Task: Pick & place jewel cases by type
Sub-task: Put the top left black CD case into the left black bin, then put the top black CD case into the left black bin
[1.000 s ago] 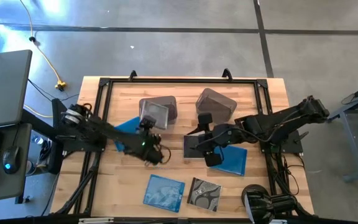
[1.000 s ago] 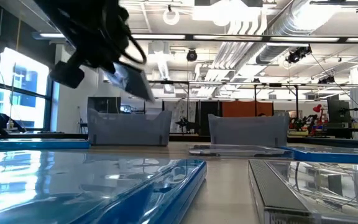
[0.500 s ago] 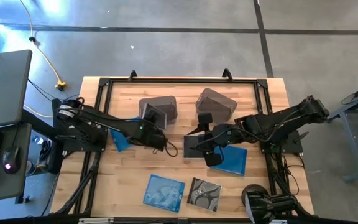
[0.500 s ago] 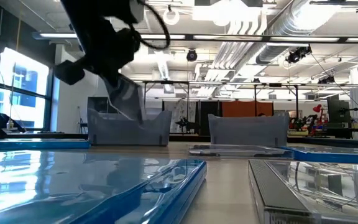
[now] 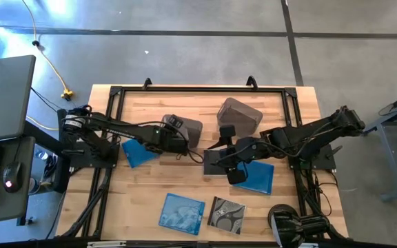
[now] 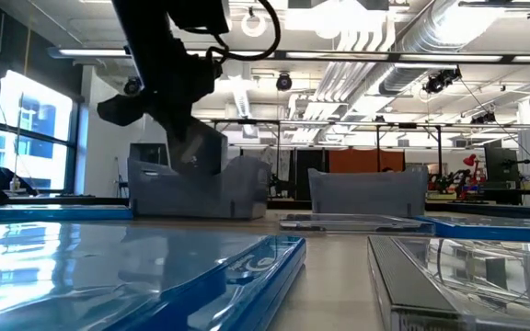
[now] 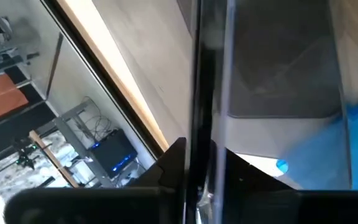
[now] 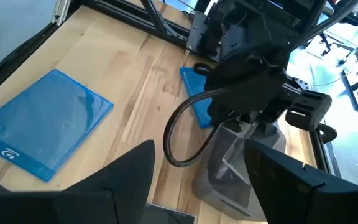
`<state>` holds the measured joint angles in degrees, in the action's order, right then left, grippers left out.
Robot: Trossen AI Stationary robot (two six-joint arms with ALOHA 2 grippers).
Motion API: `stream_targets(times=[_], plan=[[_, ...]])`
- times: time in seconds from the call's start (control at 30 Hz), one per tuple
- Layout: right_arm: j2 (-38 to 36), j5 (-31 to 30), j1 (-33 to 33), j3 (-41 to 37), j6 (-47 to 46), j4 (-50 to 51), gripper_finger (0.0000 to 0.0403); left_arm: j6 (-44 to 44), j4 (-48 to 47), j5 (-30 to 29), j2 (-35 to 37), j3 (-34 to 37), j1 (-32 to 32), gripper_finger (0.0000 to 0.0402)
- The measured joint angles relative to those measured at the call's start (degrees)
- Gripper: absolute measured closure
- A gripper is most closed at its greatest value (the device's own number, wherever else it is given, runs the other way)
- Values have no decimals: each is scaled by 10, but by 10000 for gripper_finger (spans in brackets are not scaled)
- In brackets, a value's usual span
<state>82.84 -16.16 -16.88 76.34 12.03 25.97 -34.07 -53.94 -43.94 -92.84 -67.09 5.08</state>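
Observation:
My left gripper (image 5: 173, 138) is shut on a dark jewel case (image 6: 201, 152) that stands nearly on edge in the left grey bin (image 5: 190, 129). In the left wrist view the case shows edge-on (image 7: 197, 93). My right gripper (image 5: 231, 165) is open and empty high above a dark case (image 5: 212, 164) and a blue case (image 5: 260, 178), both lying flat. Another blue case (image 5: 138, 153) lies flat at the left. A cloud-patterned blue case (image 5: 182, 212) and a silvery-patterned case (image 5: 226, 215) lie flat near the front edge. My left gripper pinches the dark case between its two fingers at its upper edge (image 6: 187, 138). The fingers come slanting down from above, from the table's left. The case is steeply tilted, and its lower part is inside the left bin (image 6: 237, 193).
A second grey bin (image 5: 240, 114) stands at the far middle, right of the left bin. A black metal frame (image 5: 185, 88) runs around the table's edge. The two arms are close together at the table's middle.
My left gripper has gone toward the table's far right and down to the left bin with the dark case. The case has tipped from slanting to nearly on edge and has gone into the bin. The bin has shifted a little toward the right.

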Motion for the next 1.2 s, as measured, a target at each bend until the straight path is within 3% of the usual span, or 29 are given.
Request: stream_targets(times=[0.47, 0.83, 1.0, 1.2], plan=[[0, 0, 0, 0, 0, 1, 159, 94, -2, 35, 0, 0, 6, 255], [0, 0, 0, 0, 0, 3, 159, 133, -77, 31, 0, -81, 63, 240], [0, 0, 0, 0, 0, 15, 159, 219, -139, 85, 0, -125, 83, 240], [0, 0, -1, 0, -43, 46, 159, 316, -155, 175, 0, -130, 111, 240]])
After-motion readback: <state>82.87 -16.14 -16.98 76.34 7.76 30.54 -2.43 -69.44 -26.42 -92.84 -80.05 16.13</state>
